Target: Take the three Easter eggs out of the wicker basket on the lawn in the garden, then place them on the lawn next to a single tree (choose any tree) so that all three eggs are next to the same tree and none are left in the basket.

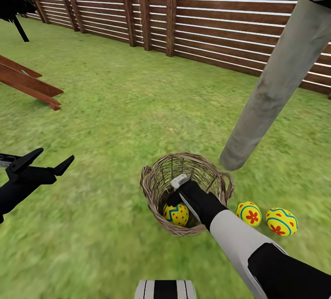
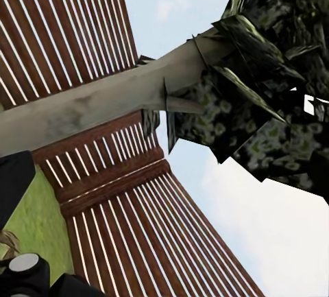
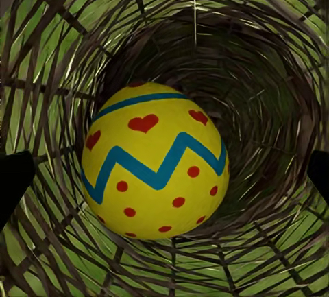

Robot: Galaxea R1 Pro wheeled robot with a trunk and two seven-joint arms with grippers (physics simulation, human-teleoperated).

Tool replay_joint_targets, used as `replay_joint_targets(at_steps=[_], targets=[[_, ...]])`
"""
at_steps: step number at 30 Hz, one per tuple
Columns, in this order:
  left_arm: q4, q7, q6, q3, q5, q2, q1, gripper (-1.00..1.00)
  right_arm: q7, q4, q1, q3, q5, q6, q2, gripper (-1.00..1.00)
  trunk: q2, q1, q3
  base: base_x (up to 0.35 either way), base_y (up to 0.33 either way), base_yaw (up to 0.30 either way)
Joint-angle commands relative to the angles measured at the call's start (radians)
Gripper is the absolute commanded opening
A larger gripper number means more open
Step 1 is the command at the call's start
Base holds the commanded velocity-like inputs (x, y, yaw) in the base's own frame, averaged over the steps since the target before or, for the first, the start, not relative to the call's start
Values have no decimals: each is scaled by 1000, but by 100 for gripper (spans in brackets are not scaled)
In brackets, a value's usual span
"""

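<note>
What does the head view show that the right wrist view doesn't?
Head view alone: two eggs on the grass beside the tree trunk, the fence, and the left gripper with its jaws open, clear of the basket.
Right wrist view alone: the egg's blue zigzag, red hearts and dots up close.
Both: the last egg inside the basket.

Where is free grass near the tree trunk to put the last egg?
Bare lawn lies between trunk and fence, also right of the trunk's foot. Crowded: the wicker basket and two eggs beside it.
</note>
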Motion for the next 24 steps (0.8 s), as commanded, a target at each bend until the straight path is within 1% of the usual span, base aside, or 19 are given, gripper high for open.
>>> replay_joint_targets(at_steps=[1,3,4,7,8,10,11,13,15,16,19,22,24], targets=[[0,-3,3,0,-1,0,0,100,3,-2,-1,1,4,4,0,100,0,0,-1,0,0,0],[0,-5,3,0,0,0,0,100,3,-4,-1,3,9,4,0,100,0,0,-1,0,0,0],[0,-7,3,1,3,0,0,100,3,-3,-2,5,24,5,0,100,0,0,-1,0,0,0],[0,-8,3,1,5,1,0,100,9,3,-15,5,110,6,0,100,0,0,-1,0,0,0],[0,-8,3,1,6,1,0,100,22,8,-18,5,137,6,0,100,-1,0,-5,0,0,0],[-1,-9,3,0,6,0,0,100,63,12,-20,5,158,5,0,100,-1,1,-12,0,0,0],[-1,-8,3,0,6,0,0,100,89,12,-20,6,164,5,0,100,-1,2,-16,0,0,0],[-2,-7,3,-1,6,-1,0,100,133,6,-20,6,172,4,0,100,-1,2,-16,0,0,0],[-2,-6,3,-1,5,-2,0,100,155,1,-21,6,178,3,0,100,-1,2,-16,0,0,0],[-3,-5,3,-1,4,-2,0,100,165,-3,-21,6,182,3,0,100,-1,2,-20,0,0,0],[-3,-3,3,-2,1,-2,0,100,171,-5,-21,6,187,2,0,100,-2,3,-32,0,0,0],[-3,-2,3,-3,0,-3,0,100,172,-6,-21,5,188,0,0,100,-2,3,-32,0,0,0],[-3,-1,2,-4,0,-3,0,100,172,-8,-21,5,189,-18,0,100,-3,4,-39,0,0,0]])
